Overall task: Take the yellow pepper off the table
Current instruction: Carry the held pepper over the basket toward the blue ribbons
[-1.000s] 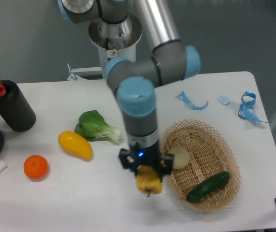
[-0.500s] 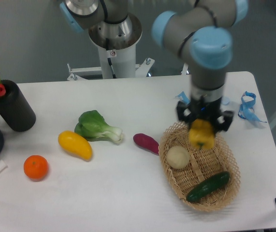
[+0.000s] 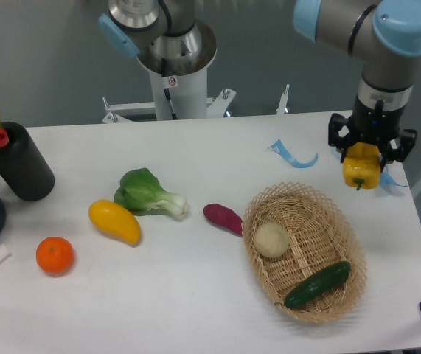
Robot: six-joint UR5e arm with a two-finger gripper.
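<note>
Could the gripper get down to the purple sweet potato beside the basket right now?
Probably not as things stand: the gripper is shut on the yellow pepper. The purple sweet potato itself lies uncovered on the white table, left of the wicker basket.

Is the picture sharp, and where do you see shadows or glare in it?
Fixed camera: lighting is soft and even, with only faint shadows under the woven wicker basket and the smooth yellow oval fruit; the blocky yellow pepper in the gripper looks slightly soft; the white tabletop is bright without harsh glare.
</note>
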